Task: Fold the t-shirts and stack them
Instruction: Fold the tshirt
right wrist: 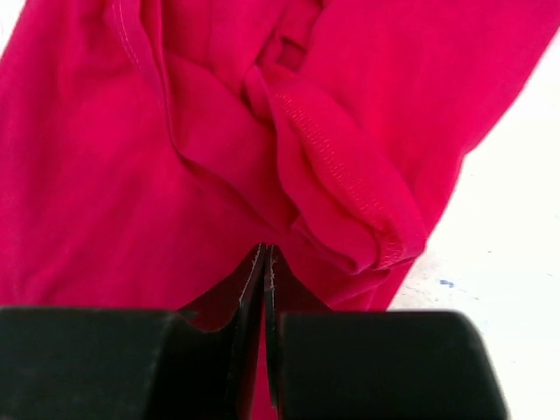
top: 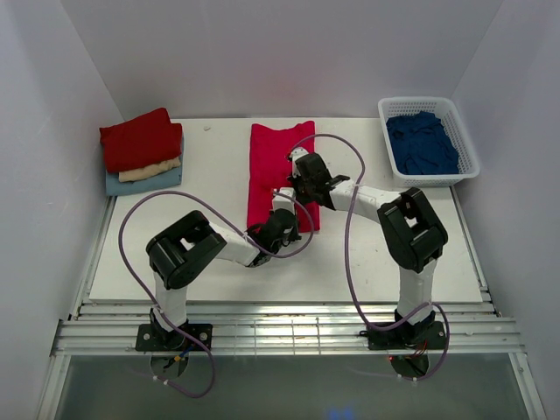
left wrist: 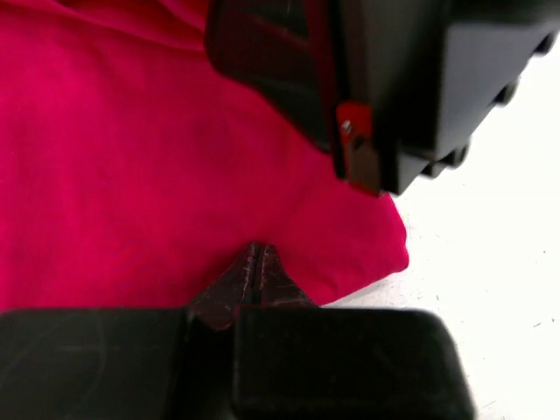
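A bright crimson t-shirt [top: 276,166] lies as a long folded strip in the middle of the table. My left gripper [top: 287,210] is at the strip's near right corner. In the left wrist view its jaws [left wrist: 255,249] are shut, tips resting on the red cloth [left wrist: 131,157] with no fold seen between them. My right gripper [top: 299,173] hangs over the strip's right edge halfway up. It is also shut [right wrist: 264,252], its tips against the shirt [right wrist: 105,175] beside a bunched hemmed fold [right wrist: 350,192].
A stack of folded t-shirts sits at the back left: dark red [top: 140,140] over cream [top: 150,171] over pale blue [top: 144,184]. A white lattice basket [top: 464,131] at the back right holds navy cloth [top: 423,144]. The right arm's black housing [left wrist: 420,79] looms just above the left gripper.
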